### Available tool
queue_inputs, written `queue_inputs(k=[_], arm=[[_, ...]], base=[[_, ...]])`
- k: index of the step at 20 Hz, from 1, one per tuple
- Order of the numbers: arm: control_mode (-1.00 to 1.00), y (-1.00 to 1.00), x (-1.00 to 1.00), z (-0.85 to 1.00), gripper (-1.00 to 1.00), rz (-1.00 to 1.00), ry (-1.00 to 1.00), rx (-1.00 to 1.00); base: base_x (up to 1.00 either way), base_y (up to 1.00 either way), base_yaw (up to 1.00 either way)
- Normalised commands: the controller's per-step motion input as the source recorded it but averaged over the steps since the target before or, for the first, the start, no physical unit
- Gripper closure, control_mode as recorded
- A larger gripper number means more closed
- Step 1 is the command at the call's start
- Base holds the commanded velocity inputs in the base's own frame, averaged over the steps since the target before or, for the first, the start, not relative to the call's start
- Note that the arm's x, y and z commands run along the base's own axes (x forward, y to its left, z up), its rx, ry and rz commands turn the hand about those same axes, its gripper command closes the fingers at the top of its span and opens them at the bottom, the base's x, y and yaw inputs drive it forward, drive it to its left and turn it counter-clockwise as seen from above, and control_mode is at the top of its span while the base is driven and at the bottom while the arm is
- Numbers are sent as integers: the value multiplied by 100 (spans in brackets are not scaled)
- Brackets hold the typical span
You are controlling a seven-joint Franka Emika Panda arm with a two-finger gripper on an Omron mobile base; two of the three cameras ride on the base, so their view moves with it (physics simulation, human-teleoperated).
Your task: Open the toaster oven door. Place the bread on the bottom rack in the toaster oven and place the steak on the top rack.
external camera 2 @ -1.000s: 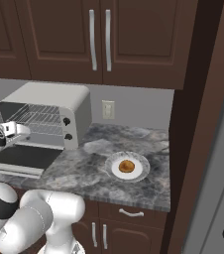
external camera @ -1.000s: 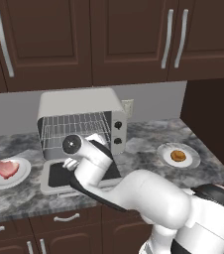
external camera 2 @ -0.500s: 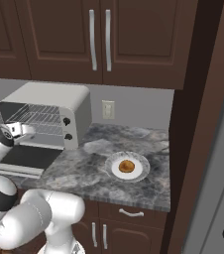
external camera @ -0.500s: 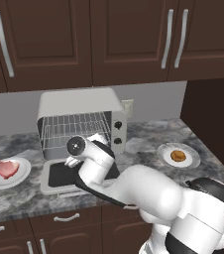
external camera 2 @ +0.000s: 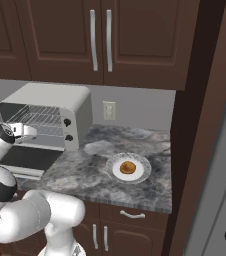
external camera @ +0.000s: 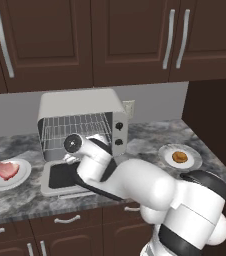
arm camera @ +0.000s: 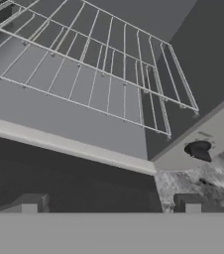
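The toaster oven (external camera: 80, 107) stands at the back of the counter with its door (external camera: 57, 177) dropped flat and its wire racks (external camera: 70, 130) exposed. My hand (external camera: 73, 144) hovers just above the open door, right in front of the oven mouth. In the hand view my gripper (arm camera: 109, 206) is open and empty over the door's dark glass (arm camera: 69, 181), facing a wire rack (arm camera: 94, 84) and a dark knob (arm camera: 199, 149). The steak (external camera: 6, 170) lies on a white plate at the left. The bread (external camera: 180, 158) sits on a white plate at the right.
Dark wood cabinets (external camera: 110, 40) hang above the oven. A tall dark panel (external camera 2: 205, 125) closes the counter's right end. Marbled grey counter (external camera 2: 80, 167) lies bare between the oven and the bread's plate (external camera 2: 145, 170).
My arm's elbow has shifted slightly while the hand stays almost in place before the oven. The jaws remain open.
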Motion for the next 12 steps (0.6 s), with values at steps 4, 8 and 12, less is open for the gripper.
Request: queue_inputs(k=[4, 8, 12], arm=[[-100, 6, 3, 0, -100, -6, -5, 1], [-100, 4, 0, 0, -100, 0, -12, 0], [-100, 1, 3, 0, -100, 0, -11, 0]], base=[[0, 0, 0], [0, 0, 0], [0, 0, 0]])
